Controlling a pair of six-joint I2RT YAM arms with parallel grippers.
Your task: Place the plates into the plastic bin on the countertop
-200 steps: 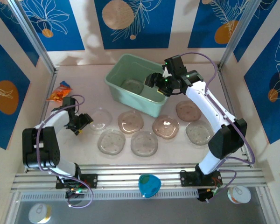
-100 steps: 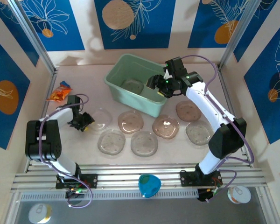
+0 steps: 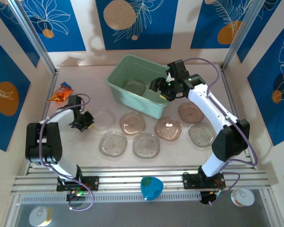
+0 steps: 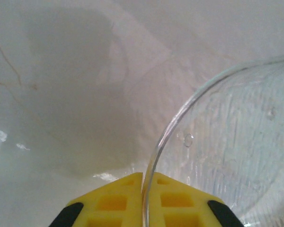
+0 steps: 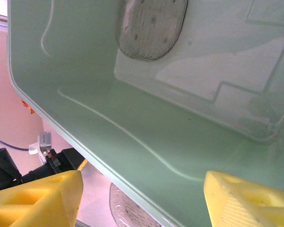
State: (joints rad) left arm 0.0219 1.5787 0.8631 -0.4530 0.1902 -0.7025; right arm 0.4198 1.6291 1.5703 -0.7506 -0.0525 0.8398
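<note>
My left gripper point(image 3: 86, 120) is shut on the rim of a clear plate point(image 3: 103, 118) at the left of the countertop point(image 3: 85, 146). In the left wrist view the yellow fingers point(image 4: 109, 205) pinch that plate's point(image 4: 236, 146) thin edge between them. My right gripper point(image 3: 162, 90) hangs open over the near right wall of the mint-green plastic bin point(image 3: 142, 106); nothing is between its fingers point(image 5: 38, 201). One plate point(image 5: 151, 26) lies on the bin's floor point(image 3: 134, 87). Several more plates lie in front of the bin, among them a pinkish one point(image 3: 168, 128) and a clear one point(image 3: 113, 143).
An orange snack packet point(image 3: 60, 93) lies at the far left near a metal post point(image 3: 38, 42). A metal rail point(image 3: 142, 177) runs along the near edge, with a blue object point(image 3: 151, 187) on it. Another plate point(image 5: 132, 215) shows beneath the bin's rim point(image 5: 85, 153).
My left gripper has shut on the clear plate's rim after sliding a little to the right. The right gripper has stayed over the bin, nearly unmoved.
</note>
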